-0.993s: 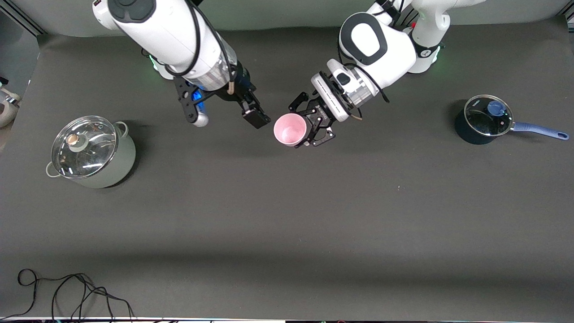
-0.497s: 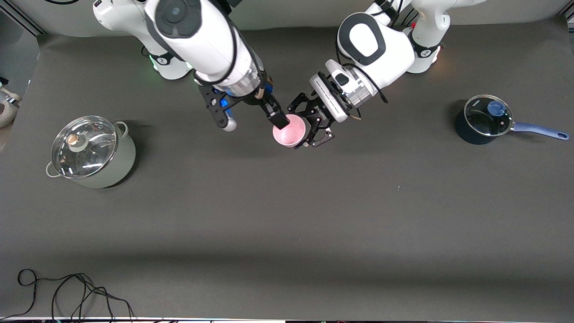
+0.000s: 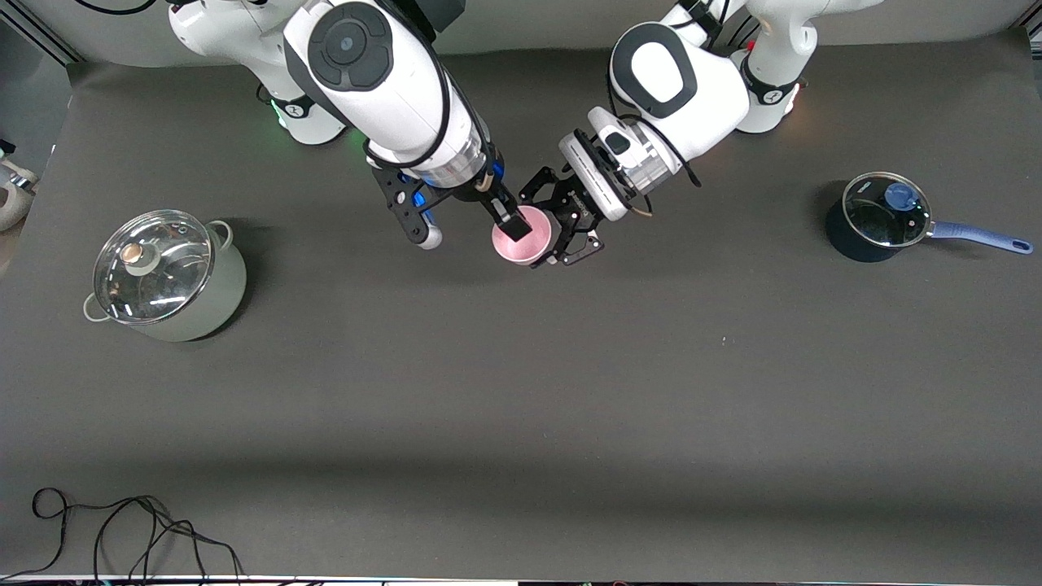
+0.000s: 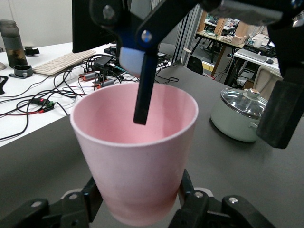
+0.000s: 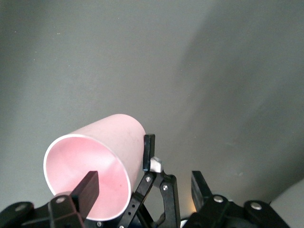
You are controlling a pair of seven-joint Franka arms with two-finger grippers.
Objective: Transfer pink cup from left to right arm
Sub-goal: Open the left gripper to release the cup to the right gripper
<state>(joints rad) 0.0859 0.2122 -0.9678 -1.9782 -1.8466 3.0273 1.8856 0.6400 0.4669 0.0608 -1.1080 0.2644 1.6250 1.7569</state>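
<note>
The pink cup (image 3: 529, 242) is held in the air over the table's middle, tilted with its mouth toward the front camera, and my left gripper (image 3: 547, 228) is shut on its lower body. In the left wrist view the claw fingers (image 4: 90, 202) clamp both sides of the pink cup (image 4: 137, 156). My right gripper (image 3: 503, 213) stands open astride the rim. One slim black finger (image 4: 142, 95) reaches inside the cup; the other finger (image 4: 285, 109) is outside the wall. In the right wrist view the cup (image 5: 102, 147) lies across my right gripper (image 5: 145, 190).
A pale green pot (image 3: 163, 277) with a glass lid stands toward the right arm's end of the table. A dark blue saucepan (image 3: 875, 220) with a lid and long handle stands toward the left arm's end. A black cable (image 3: 122, 529) lies at the table's front edge.
My right arm has swung in toward the cup, and one of its fingers has gone from beside the cup to inside it. The left arm has barely moved with the cup.
</note>
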